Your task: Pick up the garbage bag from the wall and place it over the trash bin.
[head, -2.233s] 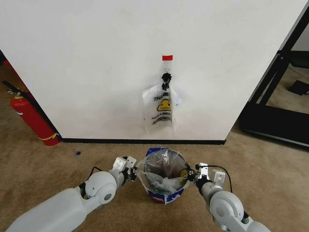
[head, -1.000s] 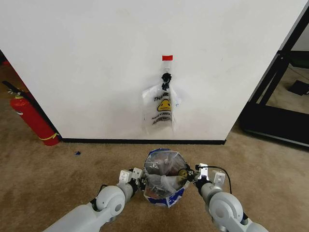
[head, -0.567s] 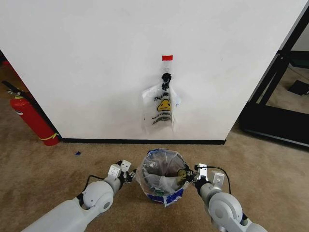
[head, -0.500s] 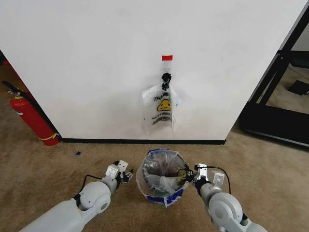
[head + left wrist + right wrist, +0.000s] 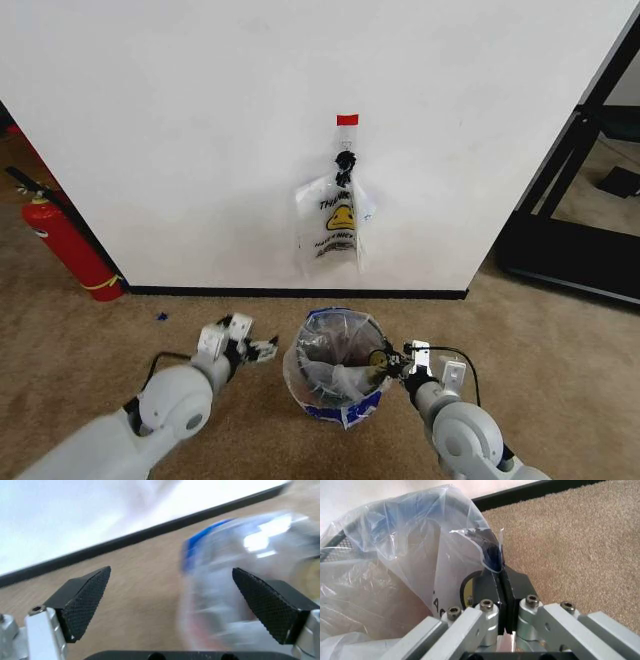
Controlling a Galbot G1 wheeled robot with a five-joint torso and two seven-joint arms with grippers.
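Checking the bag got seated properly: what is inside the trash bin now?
The garbage bag lines the trash bin, its edge pinched by the right pincer. Crumpled plastic hides the bin's bottom.

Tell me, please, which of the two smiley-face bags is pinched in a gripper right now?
The garbage bag draped over the trash bin, its edge pinched by the right gripper. The other smiley bag hangs from a clip on the wall, untouched.
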